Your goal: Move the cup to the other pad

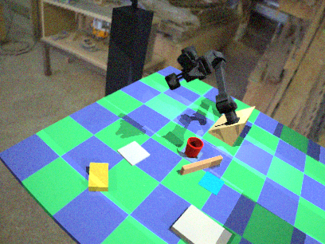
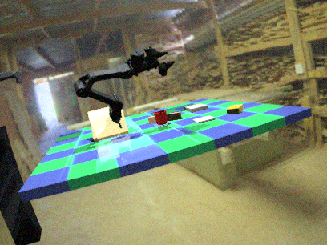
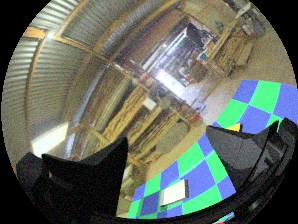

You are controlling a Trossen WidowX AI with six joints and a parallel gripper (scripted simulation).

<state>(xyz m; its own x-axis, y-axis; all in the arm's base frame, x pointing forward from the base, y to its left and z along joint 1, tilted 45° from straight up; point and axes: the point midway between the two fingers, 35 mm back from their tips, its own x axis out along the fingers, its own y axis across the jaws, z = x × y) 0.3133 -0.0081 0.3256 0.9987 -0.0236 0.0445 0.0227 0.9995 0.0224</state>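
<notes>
The red cup (image 1: 193,147) (image 2: 160,117) stands upright on the table near the wooden bar. A dull patch shows around its base; whether this is a pad or a shadow I cannot tell. No marbles can be made out inside it. A thin white square pad (image 1: 134,153) (image 2: 204,119) lies apart from the cup. A flat cyan square (image 1: 211,183) lies beyond the bar from the cup. My gripper (image 1: 179,68) (image 2: 170,58) (image 3: 168,136) is open and empty, raised high above the table and well away from the cup. Its two fingers stand wide apart in the wrist view.
A wooden bar (image 1: 201,165) (image 2: 174,116) lies close beside the cup. A yellow block (image 1: 98,177) (image 2: 235,109) (image 3: 233,128) lies beyond the white pad. A thicker white slab (image 1: 202,226) (image 2: 196,107) (image 3: 174,193) lies farther off. A tilted cream panel (image 1: 231,133) (image 2: 107,124) stands by the arm's base.
</notes>
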